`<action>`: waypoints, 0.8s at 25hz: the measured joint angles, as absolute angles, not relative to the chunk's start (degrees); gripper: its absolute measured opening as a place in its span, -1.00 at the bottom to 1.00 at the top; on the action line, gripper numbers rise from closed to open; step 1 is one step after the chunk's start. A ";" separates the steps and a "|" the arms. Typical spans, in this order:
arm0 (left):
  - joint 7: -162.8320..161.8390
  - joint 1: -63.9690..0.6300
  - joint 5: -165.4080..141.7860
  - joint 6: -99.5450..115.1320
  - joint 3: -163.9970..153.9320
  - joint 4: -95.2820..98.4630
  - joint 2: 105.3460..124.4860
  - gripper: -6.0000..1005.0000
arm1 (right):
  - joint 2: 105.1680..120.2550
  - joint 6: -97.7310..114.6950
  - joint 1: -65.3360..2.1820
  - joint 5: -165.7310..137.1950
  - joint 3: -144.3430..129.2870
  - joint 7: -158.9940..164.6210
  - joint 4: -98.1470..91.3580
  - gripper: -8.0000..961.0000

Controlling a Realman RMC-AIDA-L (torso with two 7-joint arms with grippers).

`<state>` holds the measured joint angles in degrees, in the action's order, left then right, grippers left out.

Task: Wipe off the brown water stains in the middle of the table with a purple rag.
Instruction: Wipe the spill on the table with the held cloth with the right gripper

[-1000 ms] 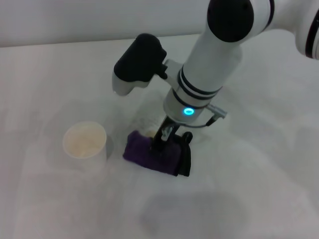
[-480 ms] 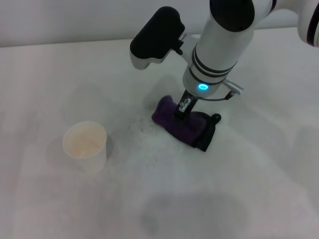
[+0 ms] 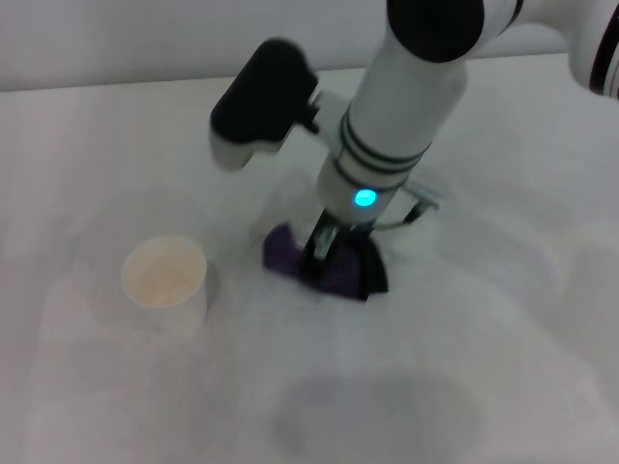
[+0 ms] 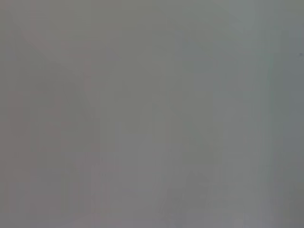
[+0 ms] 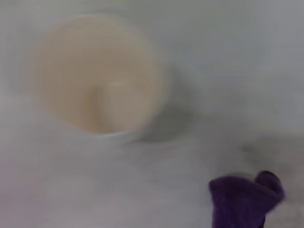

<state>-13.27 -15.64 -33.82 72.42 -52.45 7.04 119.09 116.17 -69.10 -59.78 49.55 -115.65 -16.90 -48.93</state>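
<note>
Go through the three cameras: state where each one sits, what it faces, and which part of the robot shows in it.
Head view: on the robot's head, looking down at the table; the right arm shows, its right gripper shut on the purple rag, beside the paper cup.
Left wrist view: on the left arm; only blank grey.
Right wrist view: on the right arm, facing cup and rag; no jaws visible.
Shared: head and right wrist views both show cup and rag.

Dark purple rag (image 3: 290, 253) with black edge, plain white-grey table (image 3: 484, 367).
</note>
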 joint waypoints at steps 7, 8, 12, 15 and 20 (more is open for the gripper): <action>-13.27 -15.89 -34.21 72.42 -52.47 7.03 119.09 0.75 | 116.19 -71.37 -60.42 58.93 -121.32 -20.57 -48.88 -0.80; -13.27 -15.85 -34.22 72.42 -52.47 7.03 119.09 0.75 | 116.19 -71.89 -60.41 60.05 -121.32 -21.44 -48.89 -0.80; -13.27 -15.38 -34.12 72.42 -52.47 7.03 119.09 0.75 | 116.20 -72.58 -60.62 62.34 -121.22 -23.17 -49.58 -0.80; -13.27 -15.12 -34.08 72.42 -52.47 7.03 119.09 0.75 | 116.20 -71.52 -61.08 61.13 -120.35 -22.74 -49.45 -0.80; -13.27 -14.95 -33.89 72.41 -52.46 7.03 119.09 0.75 | 116.20 -69.33 -61.39 52.58 -115.82 -19.22 -48.29 -0.80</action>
<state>-13.27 -14.95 -33.89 72.41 -52.46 7.03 119.09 116.20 -69.33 -61.39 52.58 -115.82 -19.22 -48.29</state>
